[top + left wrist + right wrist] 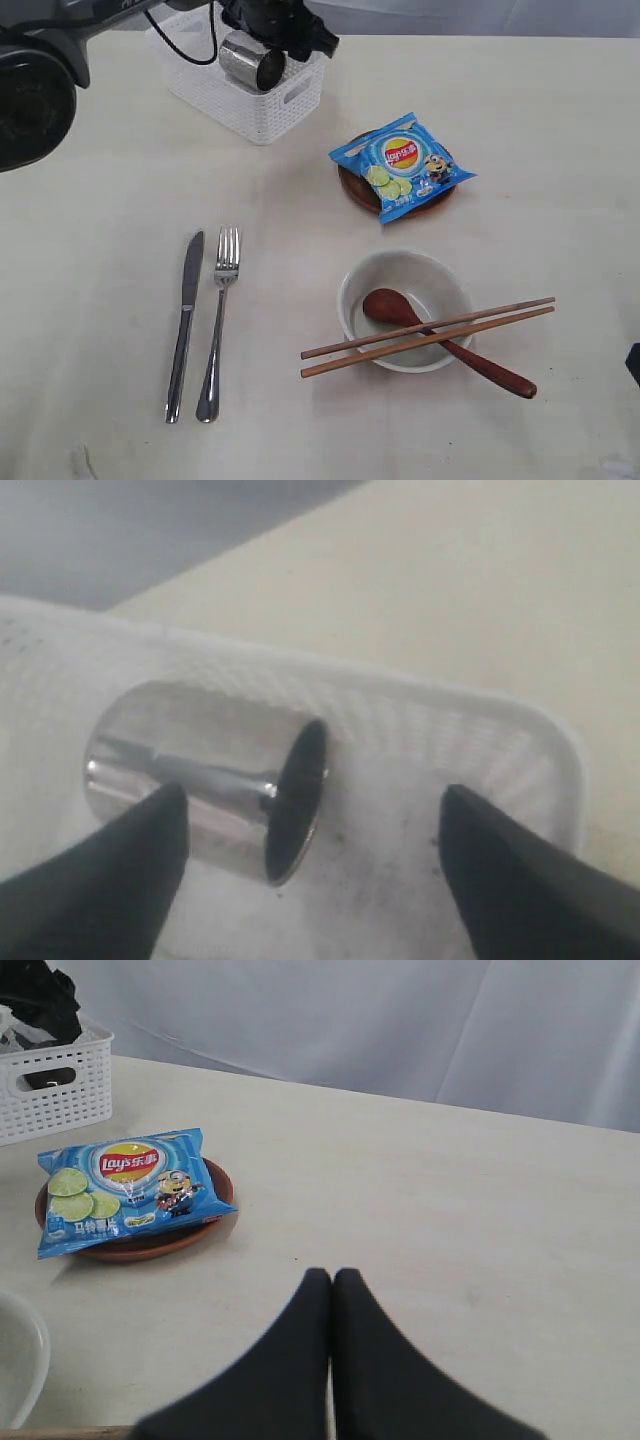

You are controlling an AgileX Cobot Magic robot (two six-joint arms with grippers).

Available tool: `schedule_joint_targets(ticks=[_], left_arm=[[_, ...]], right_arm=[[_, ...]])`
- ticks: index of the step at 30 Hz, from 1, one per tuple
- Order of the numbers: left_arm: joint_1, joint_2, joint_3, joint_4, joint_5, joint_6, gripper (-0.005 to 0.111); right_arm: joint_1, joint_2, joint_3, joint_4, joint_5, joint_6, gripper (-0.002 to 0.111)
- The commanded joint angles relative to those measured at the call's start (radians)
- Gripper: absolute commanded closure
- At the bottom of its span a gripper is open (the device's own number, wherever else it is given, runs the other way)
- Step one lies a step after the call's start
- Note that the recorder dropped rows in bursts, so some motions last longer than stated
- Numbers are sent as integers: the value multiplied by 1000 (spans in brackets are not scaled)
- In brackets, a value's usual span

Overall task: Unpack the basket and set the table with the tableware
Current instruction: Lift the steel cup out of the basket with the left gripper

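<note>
The steel cup (pixel 252 62) (pixel 200 770) lies on its side in the white basket (pixel 270 110) (pixel 450 730) at the far side of the table (pixel 100 200). My left gripper (pixel 285 35) (pixel 312 792) hangs over it, open wide, one finger beside the cup's wall and nothing gripped. Knife (pixel 185 320) and fork (pixel 218 325) lie side by side on the left. The off-white bowl (pixel 440 275) holds the wooden spoon (pixel 470 360), and the chopsticks (pixel 430 330) rest across its rim. My right gripper (pixel 333 1275) is shut and empty above bare table.
A blue chips packet (pixel 402 165) (pixel 125 1190) lies on the small brown plate (pixel 355 190) (pixel 215 1185), between basket and bowl. The left arm's dark body (pixel 35 95) fills the upper left corner. The basket (pixel 50 1090) also shows in the right wrist view.
</note>
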Motion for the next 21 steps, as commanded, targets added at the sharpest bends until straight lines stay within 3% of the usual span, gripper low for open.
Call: schedule_joint_targets(ticks=[1,7,11,16,21], left_arm=[[41,-2,-2,-10,48,-18,38],[125,10,-2,-233,-27,4,29],[139,11,-2,-167,-82,70,19],[139,15,-2,-148,-188,97,17],[139,28,-2,-158,-197,96,17]], right_arm=[[-5,-6,3,-4,-6,-1,109],[-5,-6,3,-4,-6,-1,109],[-5,-6,3,-4,-6,-1,109],[-5,-6,3,-4,-6,-1,109],[-5,-6,3,-4,-6,-1,109]])
